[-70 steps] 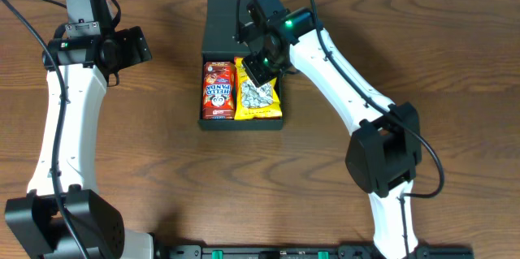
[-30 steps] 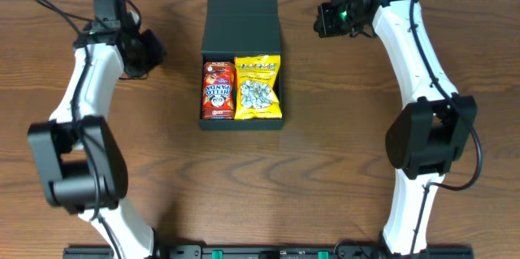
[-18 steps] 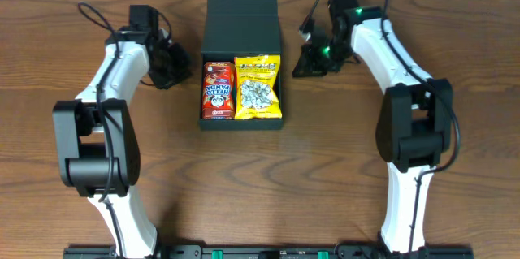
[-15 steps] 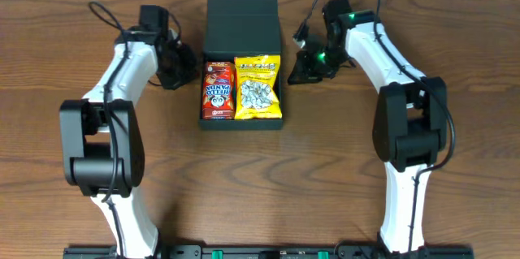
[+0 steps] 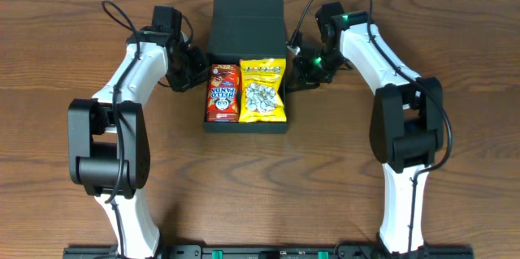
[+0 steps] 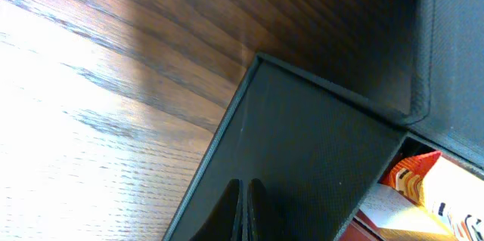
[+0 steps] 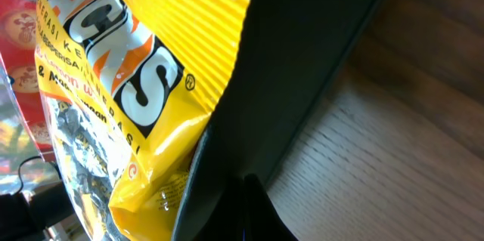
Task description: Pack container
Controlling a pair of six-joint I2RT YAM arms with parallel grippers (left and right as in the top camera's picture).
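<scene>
The container point(image 5: 248, 23) is a dark box near the far middle of the brown table point(image 5: 455, 48). Its lid is flipped open and lies flat on the far side. Two snack packets lie inside, side by side. The red packet point(image 5: 223, 92) is on my left and the yellow packet point(image 5: 262, 90) is on my right. They touch each other and fill the open part of the box.

My left gripper point(image 5: 195, 68) is at the left wall of the box, near the corner by the lid. From my left wrist I see my two fingers point(image 6: 255, 207) squeezed together with only a thin line between them and nothing held. Their tips are right against the dark outside wall of the box point(image 6: 302, 143).

My right gripper point(image 5: 299, 68) is at the right wall, across from the left one. From my right wrist its tips point(image 7: 249, 196) look like one dark point, so they seem closed too, with nothing in them. They sit low against the outside of that wall point(image 7: 295, 67), and the yellow packet point(image 7: 136, 82) is just over the wall, inside
</scene>
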